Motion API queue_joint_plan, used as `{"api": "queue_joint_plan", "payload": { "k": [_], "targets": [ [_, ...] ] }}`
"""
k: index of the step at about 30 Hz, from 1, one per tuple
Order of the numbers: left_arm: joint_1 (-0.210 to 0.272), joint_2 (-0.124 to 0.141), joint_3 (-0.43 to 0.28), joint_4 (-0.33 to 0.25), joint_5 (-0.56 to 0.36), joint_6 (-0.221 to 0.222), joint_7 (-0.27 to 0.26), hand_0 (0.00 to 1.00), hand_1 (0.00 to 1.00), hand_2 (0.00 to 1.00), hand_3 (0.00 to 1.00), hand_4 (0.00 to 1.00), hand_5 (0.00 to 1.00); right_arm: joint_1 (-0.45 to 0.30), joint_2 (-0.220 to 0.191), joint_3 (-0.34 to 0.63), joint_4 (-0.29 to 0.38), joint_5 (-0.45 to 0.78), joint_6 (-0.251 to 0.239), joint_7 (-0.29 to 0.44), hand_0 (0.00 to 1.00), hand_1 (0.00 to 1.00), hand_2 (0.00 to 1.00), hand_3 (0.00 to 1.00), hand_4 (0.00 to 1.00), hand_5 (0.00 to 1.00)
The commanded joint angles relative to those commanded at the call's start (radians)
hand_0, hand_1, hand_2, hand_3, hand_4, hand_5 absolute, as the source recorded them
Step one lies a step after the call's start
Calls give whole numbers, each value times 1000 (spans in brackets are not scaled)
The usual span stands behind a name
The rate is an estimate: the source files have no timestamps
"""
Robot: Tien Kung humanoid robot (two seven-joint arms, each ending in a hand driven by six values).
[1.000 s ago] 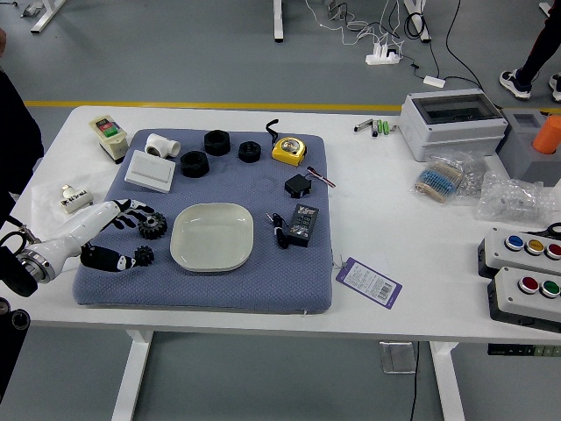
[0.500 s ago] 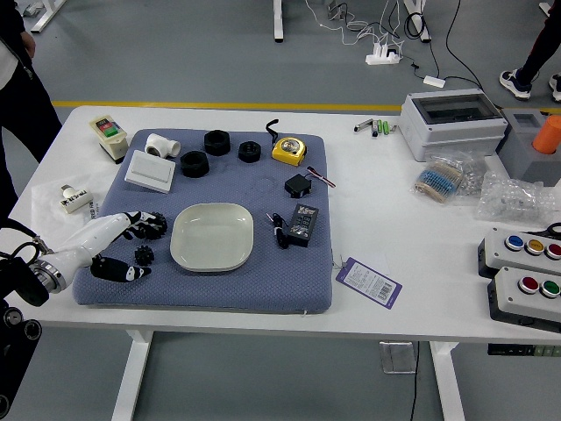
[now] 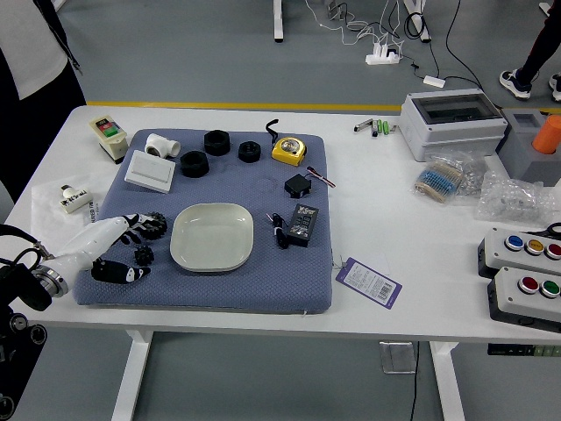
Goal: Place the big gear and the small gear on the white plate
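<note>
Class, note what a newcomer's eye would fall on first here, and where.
Probably the glossy off-white rounded plate near the middle of the blue fabric mat. Next, the black-and-white left robot hand, reaching in beside the big black toothed gear and the small black gear. The bright yellow tape measure also stands out, near the mat's far right corner.

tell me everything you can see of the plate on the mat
The plate is off-white, a shallow rounded rectangle with a thin raised rim, smooth like plastic or ceramic. It lies flat, right way up, on the blue mat, which alone seems to touch it. Neither gear is on it.
</note>
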Motion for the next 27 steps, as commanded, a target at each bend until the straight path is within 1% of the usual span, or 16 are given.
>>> {"api": "queue_joint_plan", "payload": {
  "k": [2,3,8,9,14,15,20,21,26,27],
  "targets": [
    [0,-2,1,6,0,7,0,474,543,605,723,783,2,0,0,0,0,1,-1,0,712,714,757,568,803,665],
    [0,-4,1,11,0,16,-1,450,514,569,654,661,2,1,0,-1,0,1,-1,0,712,714,755,569,804,664],
    [1,-9,-2,26,0,38,-5,450,514,569,654,661,2,2,-2,-1,0,2,-2,1,712,714,755,569,804,664],
    [1,-11,-2,29,0,42,-6,397,429,478,521,314,2,2,-2,-1,0,3,-3,1,713,715,756,568,803,664],
    [-1,-13,6,39,0,48,-9,397,429,478,521,314,2,4,-3,0,0,3,-4,2,713,715,756,568,803,664],
    [-1,-14,7,41,0,50,-10,371,382,427,447,2,2,5,-4,0,-1,3,-4,2,712,715,756,568,803,663],
    [-1,-15,9,43,0,49,-11,371,382,427,447,2,2,6,-4,2,-1,3,-5,3,712,715,756,568,803,663],
    [0,-14,8,42,0,47,-10,340,340,382,398,2,2,6,-5,2,-1,3,-5,3,713,715,756,568,803,665],
    [4,-10,11,13,0,35,-1,340,340,382,398,2,2,7,-6,4,-2,3,-6,3,713,715,756,568,803,665],
    [3,-10,10,8,0,35,0,331,326,372,395,2,2,7,-6,4,-2,2,-6,3,713,715,755,568,803,665]
  ]
}}
